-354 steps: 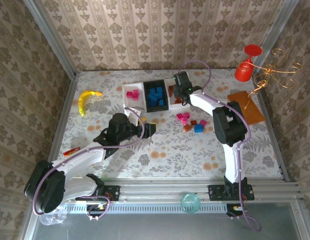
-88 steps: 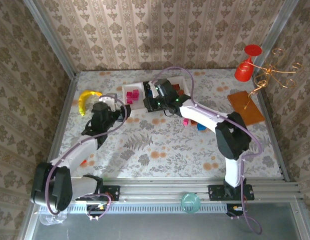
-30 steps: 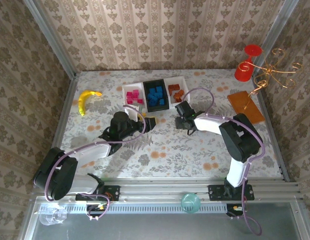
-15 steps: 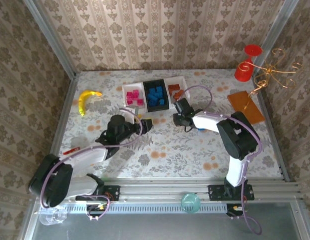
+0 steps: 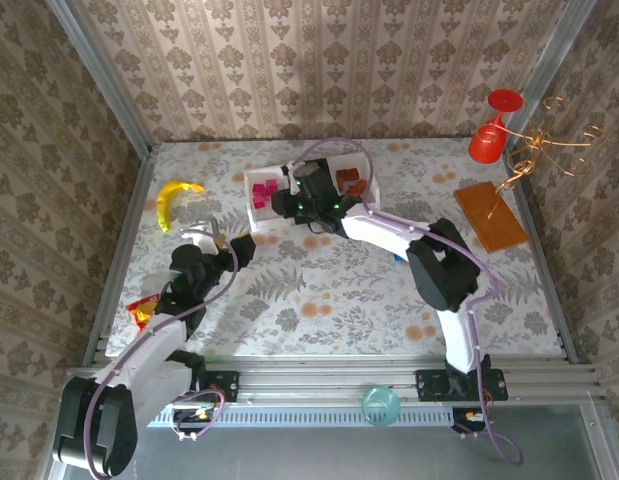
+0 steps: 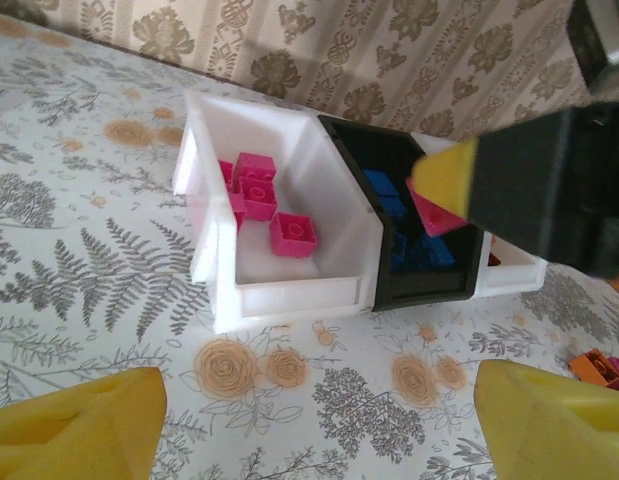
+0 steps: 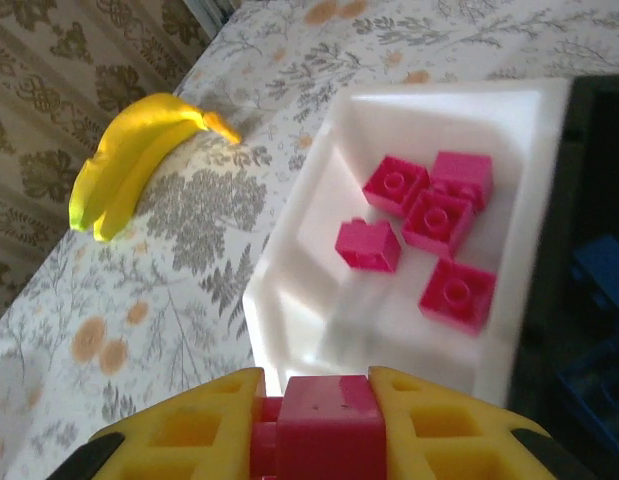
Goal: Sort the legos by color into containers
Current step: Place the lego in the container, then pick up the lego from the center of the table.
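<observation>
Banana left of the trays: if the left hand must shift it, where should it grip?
Probably the thick middle of the banana, from straight above, closing across its width. It lies flat on the table, curved, and its tapering ends would likely slip.

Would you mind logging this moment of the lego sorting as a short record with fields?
right gripper: shut on a magenta brick, close to the left white tray
left gripper: open, holding nothing, back from the trays
left white tray: five magenta bricks showing
black tray: blue bricks
right white tray: orange-brown bricks
loose legos: on the table, right of the trays
banana: on the table, left of the trays
</observation>
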### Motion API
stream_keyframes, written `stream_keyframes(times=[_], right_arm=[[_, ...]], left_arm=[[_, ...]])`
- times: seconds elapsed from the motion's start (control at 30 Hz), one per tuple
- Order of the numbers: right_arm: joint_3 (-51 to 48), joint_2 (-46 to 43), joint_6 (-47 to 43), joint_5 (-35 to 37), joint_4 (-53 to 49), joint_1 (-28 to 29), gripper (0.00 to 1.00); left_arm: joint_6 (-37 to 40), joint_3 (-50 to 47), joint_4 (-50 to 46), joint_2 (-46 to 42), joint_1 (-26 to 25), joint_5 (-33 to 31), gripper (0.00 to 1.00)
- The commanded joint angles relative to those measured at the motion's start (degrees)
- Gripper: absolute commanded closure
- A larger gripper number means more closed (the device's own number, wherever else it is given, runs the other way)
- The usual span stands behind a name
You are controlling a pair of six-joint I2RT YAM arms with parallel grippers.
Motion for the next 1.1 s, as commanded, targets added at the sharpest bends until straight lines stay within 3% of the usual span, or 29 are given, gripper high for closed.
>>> stream_keyframes(times=[0.0, 0.1, 0.2, 0.37, 0.53, 0.87, 1.07], right_arm=[[7.58, 6.55, 0.96, -0.83, -2.07, 0.15, 0.71], [15.25, 12.07, 0.35, 0.11, -5.19, 0.13, 0.68], [21.58, 15.88, 0.53, -0.22, -8.44, -0.15, 0.60], [22.60, 13.82, 0.03, -1.16, -10.17, -0.72, 0.53], [7.97, 1.23, -2.26, 0.83, -8.54, -2.22, 0.46], [-33.34, -29.84, -1.76, 12.04, -15.54, -12.48, 0.31], [-44.24, -35.62, 0.42, 15.89, -18.31, -17.78, 0.23]], left_arm=[[-1.80, 1.17, -4.14, -0.90, 0.79, 1.89, 0.18], [-2.09, 1.76, -4.84, -1.34, 0.80, 3.19, 0.18], [-2.32, 1.82, -5.14, -1.68, 0.80, 4.06, 0.18], [-2.88, 2.06, -4.74, -1.22, 0.72, 5.39, 0.18], [-4.43, 1.84, -0.18, -0.02, -1.99, 5.70, 0.19], [1.65, 8.71, 5.34, 12.02, -17.00, 4.06, 0.19], [3.59, 13.56, 9.71, 21.16, -22.09, 7.27, 0.19]])
